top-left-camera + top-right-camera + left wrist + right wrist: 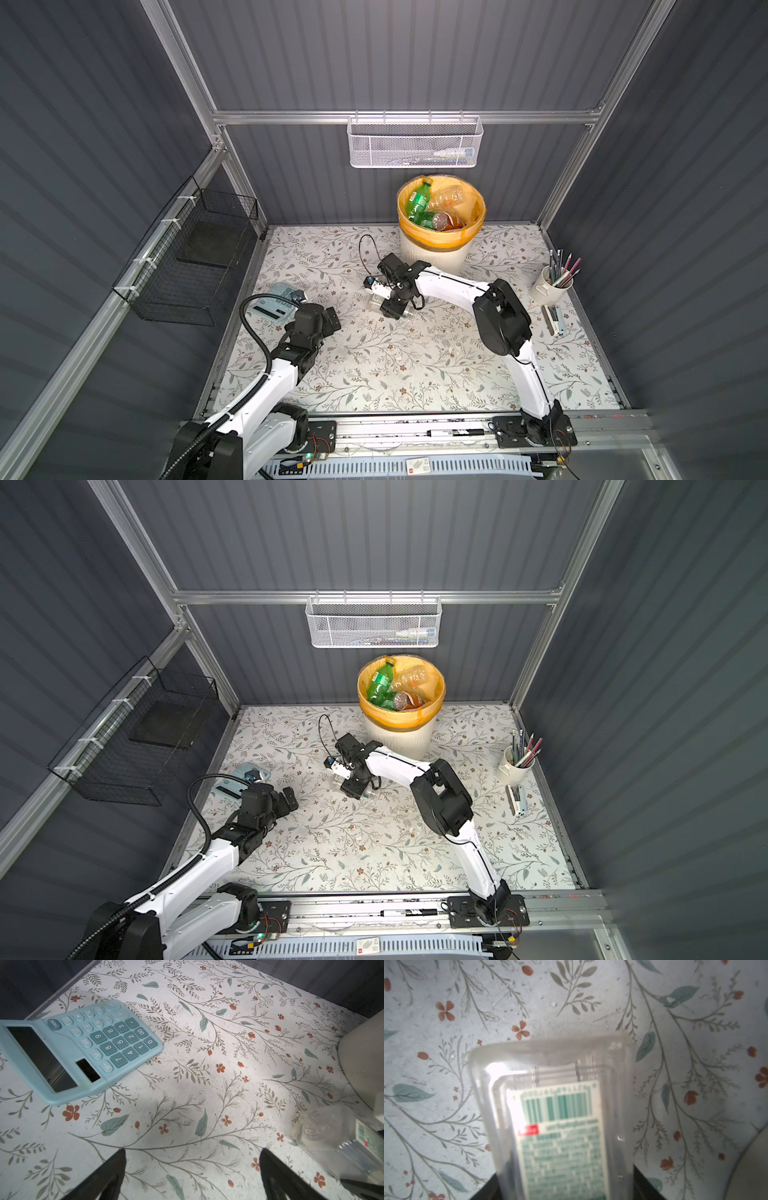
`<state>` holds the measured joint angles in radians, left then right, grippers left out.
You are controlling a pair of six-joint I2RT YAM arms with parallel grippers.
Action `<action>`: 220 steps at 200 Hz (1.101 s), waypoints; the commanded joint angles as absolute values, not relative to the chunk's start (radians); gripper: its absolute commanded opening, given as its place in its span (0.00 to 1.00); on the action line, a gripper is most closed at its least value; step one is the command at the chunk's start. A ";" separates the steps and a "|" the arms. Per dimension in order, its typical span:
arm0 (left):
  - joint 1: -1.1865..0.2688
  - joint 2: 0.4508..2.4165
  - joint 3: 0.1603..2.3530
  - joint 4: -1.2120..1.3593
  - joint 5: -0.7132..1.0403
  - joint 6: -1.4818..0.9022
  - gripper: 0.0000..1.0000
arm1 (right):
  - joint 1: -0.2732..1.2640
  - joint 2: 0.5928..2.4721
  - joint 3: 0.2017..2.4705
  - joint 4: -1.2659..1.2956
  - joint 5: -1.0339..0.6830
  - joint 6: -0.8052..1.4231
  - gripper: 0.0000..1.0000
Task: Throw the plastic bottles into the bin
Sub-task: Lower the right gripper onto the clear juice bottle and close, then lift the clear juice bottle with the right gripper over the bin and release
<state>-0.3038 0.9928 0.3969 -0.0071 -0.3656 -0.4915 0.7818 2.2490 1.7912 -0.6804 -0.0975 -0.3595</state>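
1. At the table's [374,374] near left, about eight o'clock, the left gripper [192,1153] hangs spread wide and empty, a calculator [83,1047] just beyond it.
2. At the centre the right gripper [390,304] clamps a clear bottle [556,1115] lying flat; its thin wall may buckle and slip free.
3. At one o'clock from it stands the bin [432,259], nearly full of bottles [419,200]: a low lift could strike its wall, or the bottle bounce off the pile.
4. At three o'clock, a pencil cup [547,290], well aside.
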 commanded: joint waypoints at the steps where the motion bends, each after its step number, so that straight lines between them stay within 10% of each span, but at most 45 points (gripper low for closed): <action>1: -0.296 0.995 0.400 -0.002 -0.354 -0.509 1.00 | 0.784 2.215 1.778 -0.678 -0.087 -0.347 0.58; 77: -0.295 1.002 0.408 0.006 -0.330 -0.517 1.00 | 0.727 1.901 1.547 -0.394 -0.066 -0.171 0.40; 220: -0.295 1.025 0.419 0.032 -0.296 -0.537 1.00 | 0.659 1.138 1.375 0.059 0.133 -0.336 0.47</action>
<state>-0.2993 1.0134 0.3973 0.0051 -0.3122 -0.5278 0.6708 1.1923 1.3224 -0.0353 0.0818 -0.2642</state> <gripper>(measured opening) 0.998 0.537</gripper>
